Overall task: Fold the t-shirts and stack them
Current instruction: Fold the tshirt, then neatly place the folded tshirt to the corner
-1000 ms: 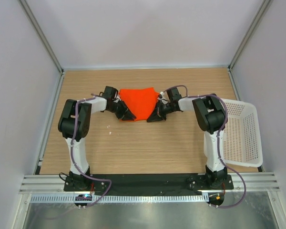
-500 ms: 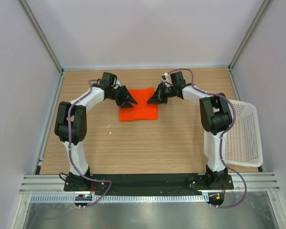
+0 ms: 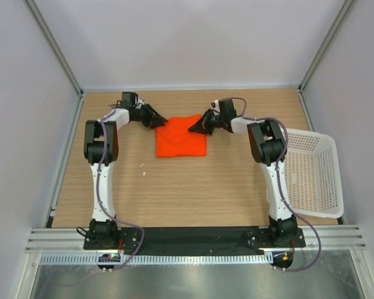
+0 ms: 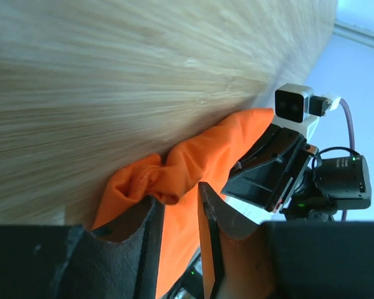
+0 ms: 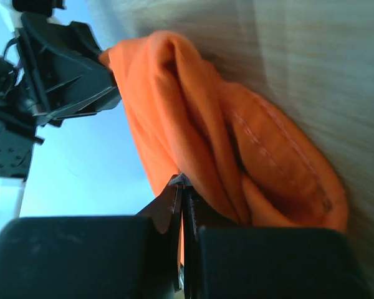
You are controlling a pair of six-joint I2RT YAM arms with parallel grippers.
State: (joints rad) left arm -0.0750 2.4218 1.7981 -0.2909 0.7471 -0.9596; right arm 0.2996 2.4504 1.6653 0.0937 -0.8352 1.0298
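The orange-red t-shirt (image 3: 181,137) lies folded into a rough square on the far middle of the wooden table (image 3: 174,187). My left gripper (image 3: 160,119) is at the shirt's far left corner with its jaws apart. In the left wrist view (image 4: 177,199) the bunched shirt corner (image 4: 193,159) lies just past the fingertips, not pinched. My right gripper (image 3: 195,127) is at the shirt's far right corner. In the right wrist view (image 5: 182,182) its jaws are pressed together against the shirt (image 5: 193,124), whose folds bulge beside them.
A white lattice basket (image 3: 316,177) stands at the table's right edge, beside the right arm's base. White walls and metal frame rails enclose the table on three sides. A small white speck (image 3: 143,165) lies on the wood left of centre.
The shirt has stayed in place, lying flat as a folded square. My left gripper has opened slightly and moved away from me to the shirt's far left corner; the right gripper has moved away from me too.
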